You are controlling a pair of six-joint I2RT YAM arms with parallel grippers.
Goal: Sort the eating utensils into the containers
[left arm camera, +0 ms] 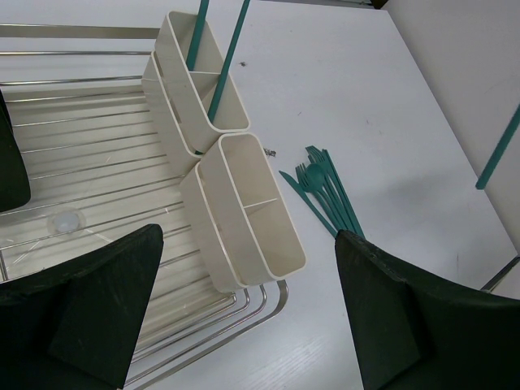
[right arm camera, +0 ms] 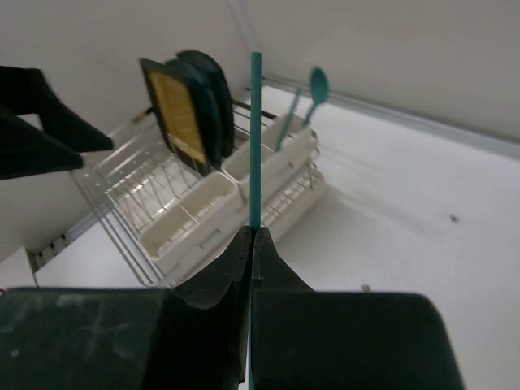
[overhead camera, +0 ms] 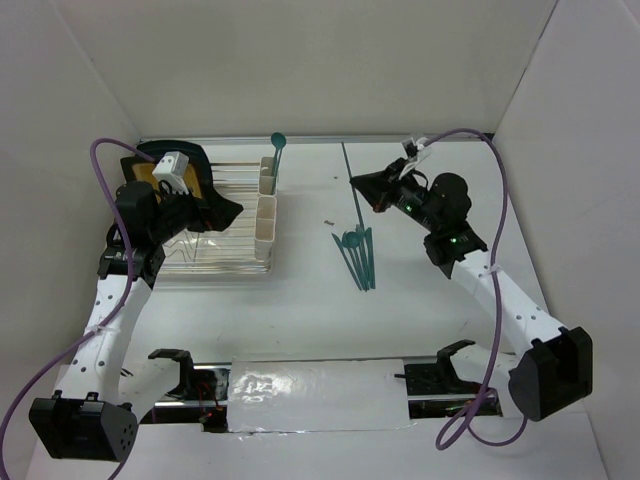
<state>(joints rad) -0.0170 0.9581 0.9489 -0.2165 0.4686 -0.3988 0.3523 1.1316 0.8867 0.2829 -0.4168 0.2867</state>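
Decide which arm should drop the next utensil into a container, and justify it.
Right: the right gripper is shut on a teal utensil, facing the containers. The left gripper is open and empty.

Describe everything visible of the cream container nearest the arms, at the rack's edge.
The nearest container is a tall, narrow cup of cream-white plastic, rectangular with rounded corners, open-topped. A thin partition splits it into two compartments; both look empty. It stands upright against the right side of the wire rack, last in a row, close to or touching the next container.
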